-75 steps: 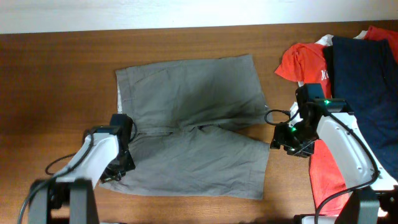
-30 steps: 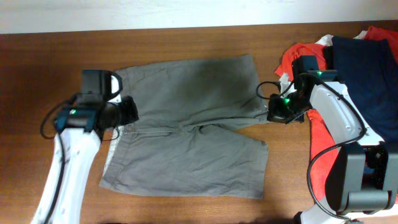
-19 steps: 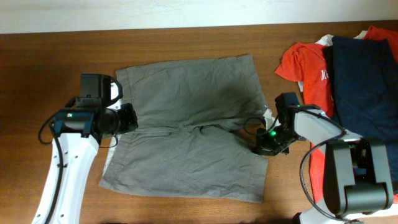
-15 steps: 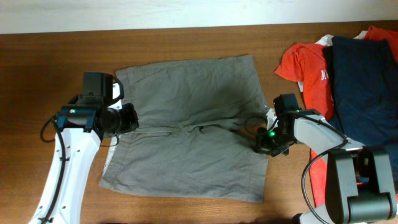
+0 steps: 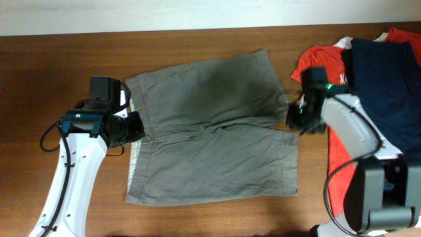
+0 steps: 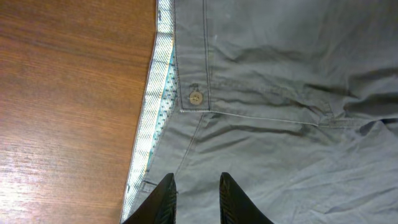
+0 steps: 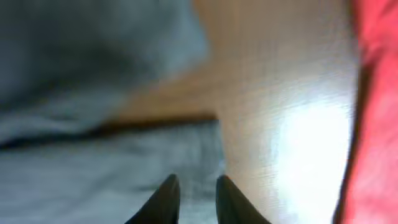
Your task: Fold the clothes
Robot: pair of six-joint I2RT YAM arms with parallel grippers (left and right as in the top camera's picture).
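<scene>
The grey shorts (image 5: 210, 131) lie flat on the wooden table, with the waistband to the left and the two legs to the right. My left gripper (image 5: 136, 127) hangs over the waistband edge near the button (image 6: 195, 98). In the left wrist view its gripper (image 6: 196, 185) has narrow jaws well above flat grey cloth, with nothing pinched. The paler inner waistband (image 6: 155, 106) shows beside it. My right gripper (image 5: 294, 122) is at the near leg's hem corner. In the blurred right wrist view its gripper (image 7: 194, 185) is partly open at the hem edge of the shorts (image 7: 93, 168).
An orange-red T-shirt (image 5: 316, 66) and a dark navy garment (image 5: 388, 85) are piled at the right, close to my right arm. The red cloth also shows at the right edge of the right wrist view (image 7: 376, 93). Bare wood lies left of the waistband (image 6: 68, 93).
My right gripper has moved farther away from me, and the whole shorts have slid right. The waistband edge now sits under my left gripper, which has risen.
</scene>
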